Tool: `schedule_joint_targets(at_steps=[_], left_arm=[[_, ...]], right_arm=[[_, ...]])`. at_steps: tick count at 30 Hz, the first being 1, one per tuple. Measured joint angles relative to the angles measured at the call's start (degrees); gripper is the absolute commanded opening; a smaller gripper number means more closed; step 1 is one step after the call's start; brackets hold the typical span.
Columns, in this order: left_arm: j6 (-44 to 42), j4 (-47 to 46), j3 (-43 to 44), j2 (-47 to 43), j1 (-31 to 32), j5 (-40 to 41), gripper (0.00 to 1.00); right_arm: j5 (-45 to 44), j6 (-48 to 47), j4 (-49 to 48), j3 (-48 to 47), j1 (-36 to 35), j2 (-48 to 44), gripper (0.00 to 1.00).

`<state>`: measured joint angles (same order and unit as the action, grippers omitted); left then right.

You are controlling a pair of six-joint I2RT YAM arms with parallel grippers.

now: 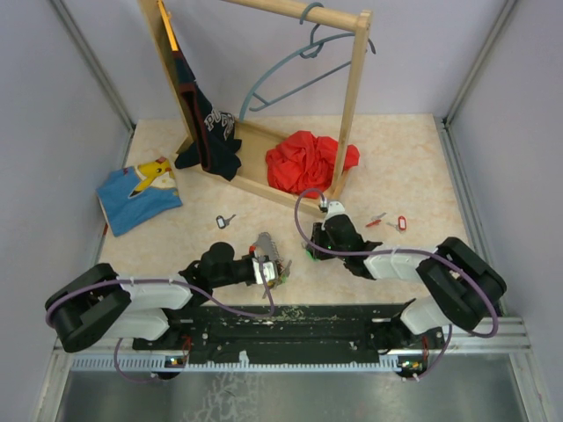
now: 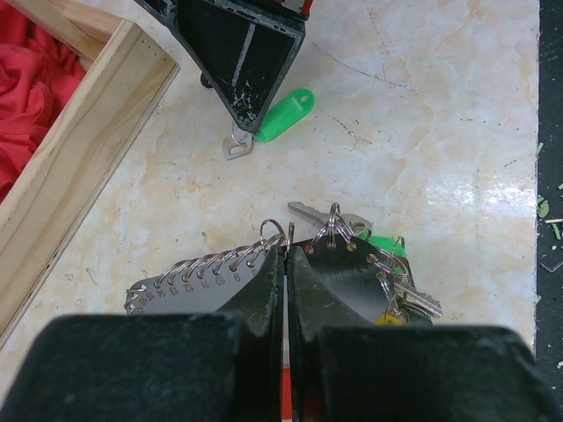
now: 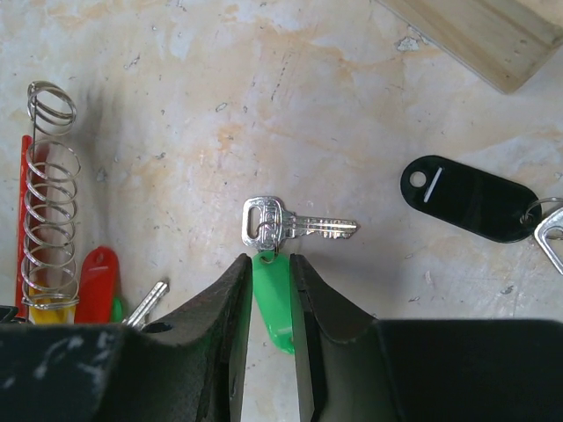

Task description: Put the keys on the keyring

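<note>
Left fingers (image 2: 268,281), pressed shut, hide most of the red strap of the keyring (image 2: 220,262) they pinch; its wire coil fans out past the tips. On the counter (image 3: 352,105), a green-tagged key (image 3: 290,227) lies just beyond the right fingers (image 3: 227,303), which are still open around its tag, lower end showing.

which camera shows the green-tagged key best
Right wrist: the green-tagged key lies whole and sharp, its tag between the right gripper's fingers. Left wrist shows only the tag and key head under that gripper. From the top it's a tiny green speck at most.
</note>
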<state>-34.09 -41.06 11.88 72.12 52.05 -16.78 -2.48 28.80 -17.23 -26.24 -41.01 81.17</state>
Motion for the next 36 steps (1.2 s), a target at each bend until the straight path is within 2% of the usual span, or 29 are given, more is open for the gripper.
schedule_joint_targets(at_steps=[17, 24, 36], left_arm=[[0.0, 0.0, 0.0, -0.1, 0.0, 0.1, 0.00], [0.0, 0.0, 0.0, -0.1, 0.0, 0.1, 0.00], [0.0, 0.0, 0.0, -0.1, 0.0, 0.1, 0.00]], right_arm=[[0.2, 1.3, -4.0, -0.1, 0.0, 3.0, 0.22], [0.5, 0.8, -3.7, -0.2, 0.0, 3.0, 0.17], [2.0, 0.3, -2.5, -1.3, 0.0, 3.6, 0.17]])
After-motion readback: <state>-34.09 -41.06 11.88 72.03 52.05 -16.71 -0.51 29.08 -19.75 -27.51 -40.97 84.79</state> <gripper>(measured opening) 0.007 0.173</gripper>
